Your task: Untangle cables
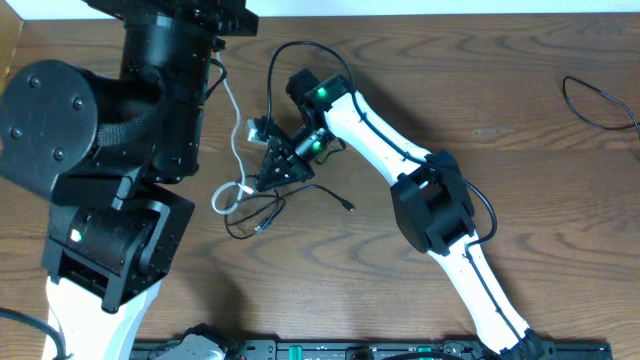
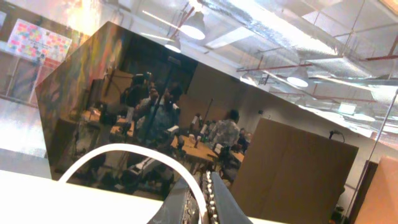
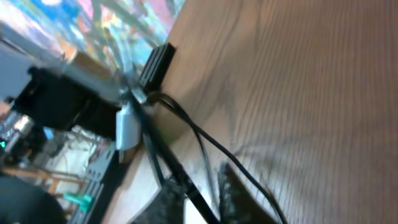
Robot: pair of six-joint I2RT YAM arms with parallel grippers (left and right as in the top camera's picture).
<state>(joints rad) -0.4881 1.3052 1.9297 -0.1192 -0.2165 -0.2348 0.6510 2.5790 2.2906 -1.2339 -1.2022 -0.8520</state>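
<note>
The white cable [image 1: 237, 140] makes a small loop on the wood near the middle of the table [image 1: 480, 120], then runs up the overhead view and disappears under my bulky left arm [image 1: 140, 110]. The black cable [image 1: 262, 216] lies in loose loops touching that white loop, and one plug end trails off to the right, apart from the rest. The two cords sit together in one small tangle just beside my left arm.

My left gripper [image 2: 206, 200] is tipped up toward the ceiling lamps [image 2: 193, 26] (a strange view for a claw). Its fingers are pressed together. The white cable arches over and comes down into them, so I am clamped on the white cord.

My right gripper [image 3: 200, 202] sits low over the tangle, its tip right where the black loops meet the white one. In its wrist view the black cable slants across the wood and passes between my two fingers. The view is blurred, so I cannot tell whether they pinch the cord or merely straddle it. A white plug [image 3: 127, 127] with a metal tip shows just beyond, beside the black strands.

At the table's far right edge lies another thin black wire [image 1: 592, 108], well apart from the tangle.
</note>
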